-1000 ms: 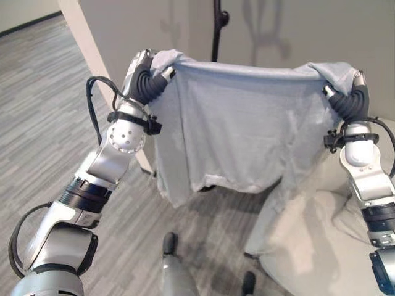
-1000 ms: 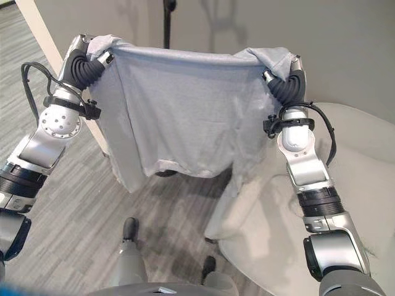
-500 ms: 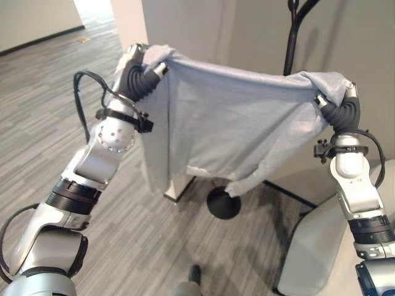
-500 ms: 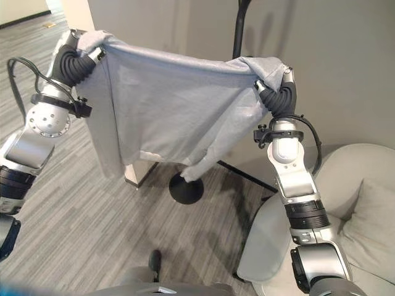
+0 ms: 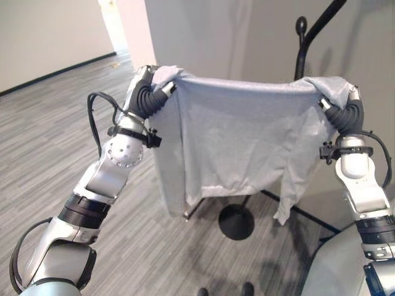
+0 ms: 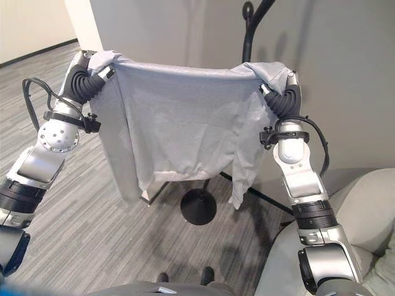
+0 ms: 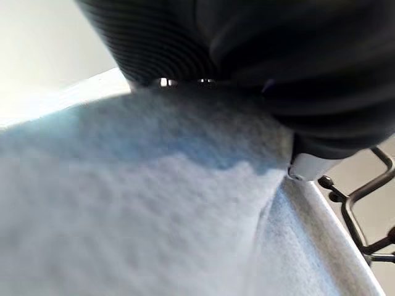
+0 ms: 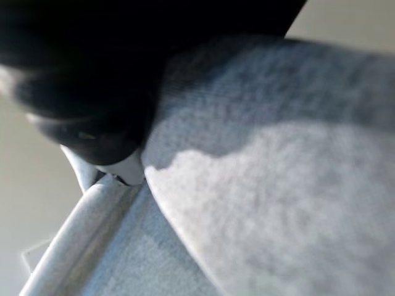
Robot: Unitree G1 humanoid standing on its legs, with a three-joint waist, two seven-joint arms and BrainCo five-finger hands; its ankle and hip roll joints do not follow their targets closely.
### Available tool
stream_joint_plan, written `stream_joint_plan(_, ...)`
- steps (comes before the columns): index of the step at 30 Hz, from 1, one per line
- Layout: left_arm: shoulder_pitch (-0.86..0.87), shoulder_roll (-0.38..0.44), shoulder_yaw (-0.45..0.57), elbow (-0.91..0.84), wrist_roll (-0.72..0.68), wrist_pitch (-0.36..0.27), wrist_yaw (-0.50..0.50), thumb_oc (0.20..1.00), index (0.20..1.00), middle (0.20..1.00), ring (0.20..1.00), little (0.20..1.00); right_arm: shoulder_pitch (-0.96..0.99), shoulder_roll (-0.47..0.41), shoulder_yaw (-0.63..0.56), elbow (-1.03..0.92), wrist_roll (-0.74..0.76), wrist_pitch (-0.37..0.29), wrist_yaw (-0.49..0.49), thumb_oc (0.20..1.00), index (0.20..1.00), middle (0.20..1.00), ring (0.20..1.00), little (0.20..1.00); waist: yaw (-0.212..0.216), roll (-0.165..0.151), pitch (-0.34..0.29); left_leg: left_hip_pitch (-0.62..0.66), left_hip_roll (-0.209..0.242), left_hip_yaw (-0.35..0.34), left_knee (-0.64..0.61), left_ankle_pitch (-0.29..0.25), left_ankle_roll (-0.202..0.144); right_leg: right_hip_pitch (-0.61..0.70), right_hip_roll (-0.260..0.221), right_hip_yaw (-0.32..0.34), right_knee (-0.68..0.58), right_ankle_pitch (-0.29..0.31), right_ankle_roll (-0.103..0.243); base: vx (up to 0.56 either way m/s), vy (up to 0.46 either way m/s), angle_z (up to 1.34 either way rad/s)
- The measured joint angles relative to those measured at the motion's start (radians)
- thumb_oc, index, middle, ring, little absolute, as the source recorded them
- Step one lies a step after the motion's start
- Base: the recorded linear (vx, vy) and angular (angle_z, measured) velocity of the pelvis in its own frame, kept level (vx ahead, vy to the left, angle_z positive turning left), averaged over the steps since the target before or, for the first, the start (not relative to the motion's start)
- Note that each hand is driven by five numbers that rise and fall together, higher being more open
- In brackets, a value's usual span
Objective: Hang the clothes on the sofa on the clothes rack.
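A light grey shirt (image 5: 241, 135) hangs spread wide in the air, its top edge stretched between my two raised hands. My left hand (image 5: 147, 86) is shut on the shirt's left shoulder, with cloth draped over its fingers. At the other shoulder my right hand (image 5: 345, 111) is shut on the shirt in the same way. Directly behind the shirt stands the black clothes rack (image 5: 300, 55), its pole rising above the top edge and its round base (image 5: 236, 222) on the floor below the hem. The rack's dark hooks (image 7: 364, 209) show past the cloth in the left wrist view.
A pale sofa (image 6: 364, 203) curves in at the lower right, close to my right arm. A grey wall stands right behind the rack, with a white column (image 5: 133, 31) at its left corner. Open grey plank floor (image 5: 55, 123) stretches to the left.
The camera has swung away from the sofa towards the rack. The shirt, still held by both hands, now hangs level with its hem free above the rack's base.
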Motion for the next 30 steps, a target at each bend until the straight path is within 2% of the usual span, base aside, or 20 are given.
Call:
stream_joint_plan(2, 0.001, 0.0, 0.0, 0.0, 0.0, 0.0, -0.002, 0.2, 0.2, 0.2, 0.2, 0.2, 0.0, 0.0, 0.0, 0.0, 0.0, 0.0, 0.0, 0.2, 0.2, 0.2, 0.2, 0.2, -0.001, -0.004, -0.003, -0.002, -0.002, 0.005, -0.001, -0.002, -0.001, 0.0, -0.002, 0.001, 0.0, -0.011, -0.013, 0.02, 0.046, -0.07)
stream_joint_plan(6, 0.001, 0.0, 0.0, 0.0, 0.0, 0.0, -0.003, 0.2, 0.2, 0.2, 0.2, 0.2, 0.001, 0.002, 0.0, 0.0, 0.001, 0.0, 0.001, 0.2, 0.2, 0.2, 0.2, 0.2, -0.001, -0.007, -0.008, -0.003, -0.001, 0.005, -0.004, -0.002, -0.001, 0.0, -0.001, 0.0, 0.0, -0.018, -0.004, 0.01, 0.064, 0.0)
stream_joint_plan(11, 0.002, 0.0, 0.0, 0.0, 0.0, 0.0, -0.005, 0.2, 0.2, 0.2, 0.2, 0.2, 0.017, 0.017, 0.0, 0.0, 0.0, 0.0, 0.001, 0.2, 0.2, 0.2, 0.2, 0.2, -0.002, -0.014, -0.04, -0.005, -0.004, 0.005, -0.004, -0.003, 0.001, -0.002, -0.005, -0.001, 0.0, -0.017, -0.005, -0.01, 0.066, 0.03)
stream_joint_plan(16, 0.002, 0.0, 0.0, 0.0, 0.0, 0.0, -0.007, 0.2, 0.2, 0.2, 0.2, 0.2, 0.018, 0.036, 0.0, 0.001, 0.0, 0.003, 0.005, 0.2, 0.2, 0.2, 0.2, 0.2, 0.002, -0.015, -0.042, -0.005, -0.012, 0.007, 0.001, 0.001, 0.007, -0.006, -0.012, 0.001, 0.001, -0.014, -0.008, -0.06, 0.047, -0.01)
stream_joint_plan(17, 0.002, 0.0, 0.0, 0.0, 0.0, 0.0, -0.008, 0.2, 0.2, 0.2, 0.2, 0.2, 0.019, 0.04, 0.0, 0.004, 0.0, 0.005, 0.007, 0.2, 0.2, 0.2, 0.2, 0.2, 0.002, -0.013, -0.041, -0.007, -0.011, 0.01, 0.002, 0.001, 0.008, -0.013, -0.013, 0.001, 0.013, -0.014, -0.008, -0.06, -0.046, -0.04)
stream_joint_plan(19, 0.001, 0.0, -0.003, 0.0, 0.0, 0.0, -0.011, 0.2, 0.2, 0.2, 0.2, 0.2, 0.024, 0.04, 0.0, 0.024, 0.0, 0.006, 0.011, 0.2, 0.2, 0.2, 0.2, 0.2, -0.002, 0.001, -0.033, -0.038, 0.005, 0.001, 0.034, -0.009, 0.02, -0.064, -0.015, 0.0, 0.098, -0.035, 0.016, -0.02, -0.089, 0.1)
stream_joint_plan(21, 0.002, -0.003, -0.007, 0.001, 0.0, 0.0, -0.013, 0.2, 0.2, 0.2, 0.2, 0.2, 0.028, 0.039, 0.0, 0.025, 0.0, 0.006, 0.016, 0.2, 0.2, 0.2, 0.2, 0.2, -0.012, 0.011, -0.026, -0.041, 0.011, -0.019, 0.048, -0.014, 0.02, -0.058, -0.048, -0.01, 0.129, -0.046, 0.021, 0.01, -0.287, 0.19)
stream_joint_plan(22, 0.002, -0.003, -0.006, 0.001, 0.0, 0.0, -0.012, 0.2, 0.2, 0.2, 0.2, 0.2, 0.027, 0.038, -0.001, 0.025, 0.0, 0.005, 0.016, 0.2, 0.2, 0.2, 0.2, 0.2, -0.002, 0.013, -0.024, -0.041, 0.017, -0.018, 0.053, -0.013, 0.023, -0.054, -0.079, -0.01, 0.136, -0.046, 0.023, 0.03, -0.402, 0.03)
stream_joint_plan(23, 0.0, -0.008, -0.008, 0.004, 0.0, -0.002, -0.011, 0.2, 0.2, 0.2, 0.2, 0.2, 0.028, 0.037, -0.002, 0.026, 0.001, 0.004, 0.015, 0.2, 0.2, 0.2, 0.2, 0.2, 0.006, 0.03, -0.019, -0.057, 0.031, -0.033, 0.069, -0.025, 0.005, -0.05, -0.114, -0.008, 0.132, -0.045, 0.028, 0.06, -0.386, 0.24)
stream_joint_plan(24, -0.017, -0.009, -0.015, 0.011, -0.001, -0.003, -0.01, 0.2, 0.2, 0.2, 0.2, 0.2, 0.02, 0.033, -0.01, 0.027, 0.001, 0.004, 0.014, 0.2, 0.2, 0.2, 0.2, 0.2, 0.003, 0.04, -0.02, -0.102, 0.054, -0.067, 0.108, -0.035, -0.009, -0.032, -0.176, -0.02, 0.069, -0.019, 0.055, 0.07, -0.224, 0.32)
stream_joint_plan(26, -0.023, 0.009, -0.014, 0.018, -0.002, -0.003, -0.002, 0.2, 0.2, 0.2, 0.2, 0.2, -0.002, 0.037, -0.003, 0.026, 0.001, 0.002, 0.01, 0.2, 0.2, 0.2, 0.2, 0.2, 0.013, 0.058, -0.006, -0.136, 0.097, -0.087, 0.134, -0.034, -0.008, -0.036, -0.228, -0.066, 0.02, 0.025, 0.091, 0.1, -0.235, 0.2)
stream_joint_plan(27, -0.022, 0.014, -0.016, 0.023, -0.003, 0.0, -0.002, 0.2, 0.2, 0.2, 0.2, 0.2, -0.003, 0.038, 0.001, 0.027, 0.001, 0.001, 0.008, 0.2, 0.2, 0.2, 0.2, 0.2, 0.029, 0.061, -0.002, -0.143, 0.124, -0.102, 0.137, -0.031, -0.027, -0.039, -0.225, -0.096, -0.003, 0.046, 0.092, 0.19, -0.363, 0.07)
stream_joint_plan(28, -0.021, 0.02, -0.015, 0.023, -0.003, 0.0, -0.001, 0.2, 0.2, 0.2, 0.2, 0.2, -0.008, 0.038, 0.005, 0.028, 0.001, 0.0, 0.007, 0.2, 0.2, 0.2, 0.2, 0.2, 0.032, 0.052, 0.003, -0.142, 0.128, -0.103, 0.13, -0.033, -0.045, -0.044, -0.22, -0.115, -0.005, 0.064, 0.1, 0.18, -0.391, 0.14)
stream_joint_plan(29, -0.017, 0.023, -0.009, 0.019, -0.003, -0.001, 0.002, 0.2, 0.2, 0.2, 0.2, 0.2, -0.015, 0.035, 0.008, 0.029, -0.001, -0.002, 0.002, 0.2, 0.2, 0.2, 0.2, 0.2, 0.029, 0.036, 0.008, -0.134, 0.129, -0.111, 0.123, -0.035, -0.065, -0.046, -0.216, -0.123, -0.005, 0.076, 0.098, 0.17, -0.385, 0.32)
stream_joint_plan(30, -0.006, 0.027, 0.004, 0.011, -0.004, -0.003, 0.006, 0.2, 0.2, 0.2, 0.2, 0.2, -0.016, 0.023, 0.012, 0.026, -0.001, -0.008, -0.002, 0.2, 0.2, 0.2, 0.2, 0.2, 0.022, 0.021, 0.013, -0.123, 0.137, -0.125, 0.11, -0.03, -0.093, -0.032, -0.189, -0.104, -0.004, 0.084, 0.088, 0.19, -0.574, 0.63)
